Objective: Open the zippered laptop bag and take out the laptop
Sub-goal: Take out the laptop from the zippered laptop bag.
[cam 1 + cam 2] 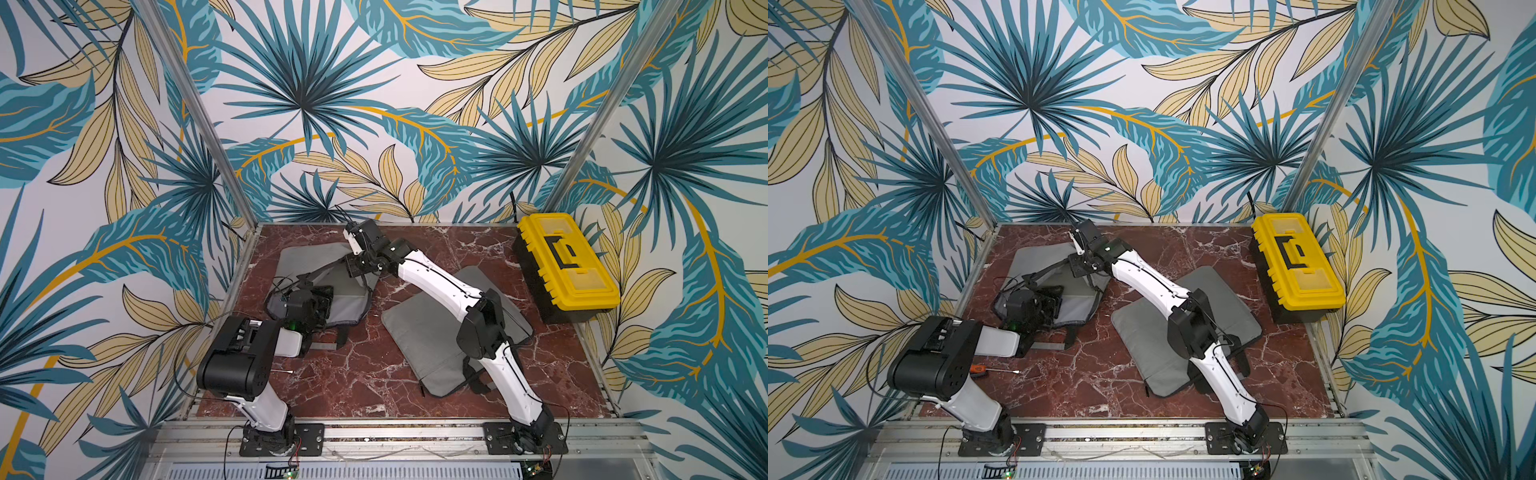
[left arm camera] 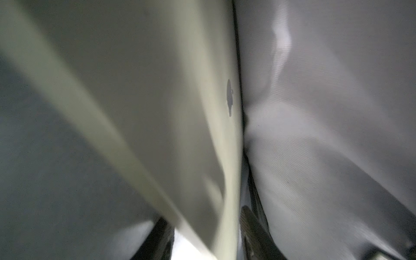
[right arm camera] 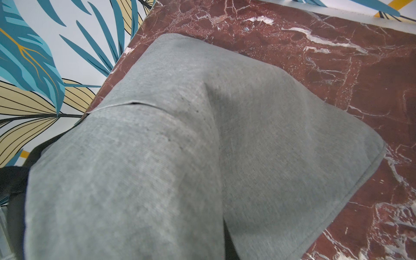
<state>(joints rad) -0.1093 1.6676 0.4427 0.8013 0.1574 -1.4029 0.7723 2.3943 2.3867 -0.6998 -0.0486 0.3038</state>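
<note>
Walls [image 1: 374, 83] papered in teal and tan palm leaves close your cell on three sides. Aluminium posts [image 1: 199, 112] rise from the far corners.

The worktop [image 1: 436, 249] is dark red marble veined white, seen in both top views [image 1: 1163, 249] and bare beside the fabric in the right wrist view [image 3: 315, 67].

A spare bag [image 1: 424, 332], grey and flat, lies right of centre beneath your right arm. The bag [image 1: 307, 257] lies at the far left. Its top layer is pulled up into a tent, which fills the right wrist view [image 3: 202, 146].

A toolbox [image 1: 569, 266], yellow lid shut on a black body, sits along the far right edge.

The laptop [image 2: 157, 90], pale metal with a dark logo, is inside the bag against the grey lining [image 2: 326, 135].

Your right end effector [image 1: 351, 266] is pinched shut on the bag's raised upper layer. Your left end effector [image 2: 203, 216] reaches into the bag's open near side, a dark finger on each face of the laptop, not yet closed on it.

An orange-handled screwdriver [image 1: 984, 370] lies near the left edge, beside your left arm.
</note>
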